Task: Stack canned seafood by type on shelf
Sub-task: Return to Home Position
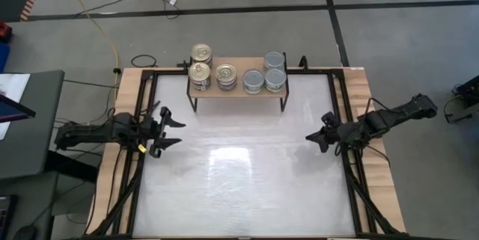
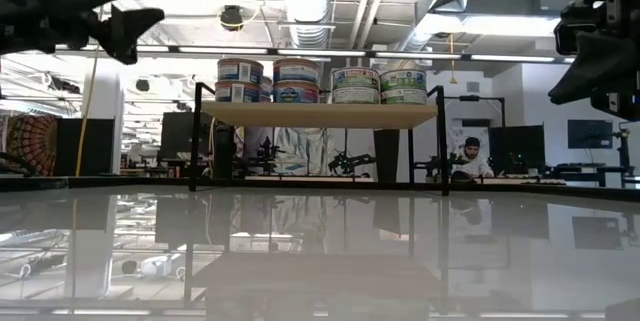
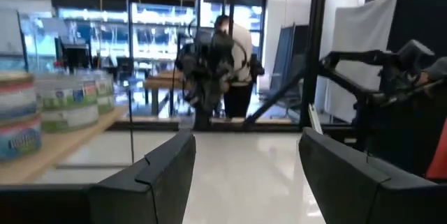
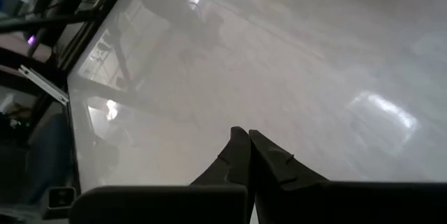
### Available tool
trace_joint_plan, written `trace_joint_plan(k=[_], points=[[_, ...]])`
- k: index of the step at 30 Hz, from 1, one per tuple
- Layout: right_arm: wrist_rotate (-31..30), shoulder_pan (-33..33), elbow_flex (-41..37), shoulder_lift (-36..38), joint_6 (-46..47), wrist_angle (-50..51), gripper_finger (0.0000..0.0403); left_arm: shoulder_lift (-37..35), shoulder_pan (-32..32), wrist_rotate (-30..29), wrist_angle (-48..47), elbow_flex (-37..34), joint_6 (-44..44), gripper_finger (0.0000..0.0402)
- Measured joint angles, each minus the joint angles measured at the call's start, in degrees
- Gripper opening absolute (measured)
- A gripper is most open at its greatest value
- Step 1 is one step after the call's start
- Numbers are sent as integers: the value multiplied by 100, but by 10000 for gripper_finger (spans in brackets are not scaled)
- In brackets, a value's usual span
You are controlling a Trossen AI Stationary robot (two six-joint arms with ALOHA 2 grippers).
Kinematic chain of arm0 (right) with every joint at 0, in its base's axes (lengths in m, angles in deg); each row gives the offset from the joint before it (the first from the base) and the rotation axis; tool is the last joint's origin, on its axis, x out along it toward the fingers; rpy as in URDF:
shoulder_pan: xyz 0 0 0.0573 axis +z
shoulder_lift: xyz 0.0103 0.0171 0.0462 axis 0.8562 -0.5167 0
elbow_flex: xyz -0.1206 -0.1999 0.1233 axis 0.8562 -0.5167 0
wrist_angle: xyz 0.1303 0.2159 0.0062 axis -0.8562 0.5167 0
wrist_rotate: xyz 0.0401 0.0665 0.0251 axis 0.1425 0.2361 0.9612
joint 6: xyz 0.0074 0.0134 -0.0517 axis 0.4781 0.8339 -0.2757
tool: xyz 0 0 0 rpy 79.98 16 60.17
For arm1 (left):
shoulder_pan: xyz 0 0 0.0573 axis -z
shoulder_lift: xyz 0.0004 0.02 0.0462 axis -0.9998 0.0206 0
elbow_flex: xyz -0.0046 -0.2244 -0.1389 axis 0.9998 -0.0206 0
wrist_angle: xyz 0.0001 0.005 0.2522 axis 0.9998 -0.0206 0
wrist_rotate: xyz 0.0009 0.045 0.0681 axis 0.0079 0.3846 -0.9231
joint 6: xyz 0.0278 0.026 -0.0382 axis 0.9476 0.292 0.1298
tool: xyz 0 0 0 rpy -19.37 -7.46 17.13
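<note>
At the left middle of the overhead view, the left gripper (image 1: 172,131) hangs over the left edge of the table (image 1: 239,188). Its fingers (image 3: 164,175) are spread wide and released, with nothing between them. At the top centre, the shelf (image 1: 238,93) stands at the table's far edge and carries all the cans. The gold-lidded cans (image 1: 200,72) fill its left half and the silver-lidded cans (image 1: 254,81) its right half. From table height they show as stacks two high, blue-labelled on the left of the board and green-and-white on the right. At the right middle, the right gripper (image 1: 314,141) hangs over the table's right side, its fingers (image 4: 239,154) clenched together on nothing. In the low view a person (image 2: 470,158) sits in the room behind, right of the shelf.
</note>
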Motion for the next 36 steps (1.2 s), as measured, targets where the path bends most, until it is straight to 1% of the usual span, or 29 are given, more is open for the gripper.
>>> trace_joint_plan(k=[2, 6, 11, 15, 21, 29, 31, 33, 34, 36], points=[[1, 0, 0, -1, -150, 18, 26, 2, 0, 2, 2, 0, 166, 245], [0, 0, 0, 0, -501, 18, 26, 20, 0, -4, -312, 0, 321, 245], [0, 0, 0, 0, -807, 19, 26, 20, 2, -35, -927, -4, 51, 245], [0, 0, 0, 0, -948, 22, 26, 55, 2, -83, -993, -4, -247, 245], [-90, -36, 0, -1, -2008, 17, 26, 55, 2, -74, -992, -7, -349, 244], [-106, -376, -12, 0, -3643, -26, 14, 55, 4, -52, -1003, -7, -349, 244], [-105, -464, -161, 24, -3903, -362, 14, 55, 4, -51, -1007, -11, -349, 244], [-98, -522, -400, 48, -4046, -931, 15, 55, 4, -50, -1011, -11, -349, 244], [-91, -561, -516, 46, -4142, -1391, 15, 55, 4, -50, -1013, -11, -349, 244], [31, -642, -756, 46, -4643, -2283, 16, 55, 4, -48, -1018, -11, -349, 244]])
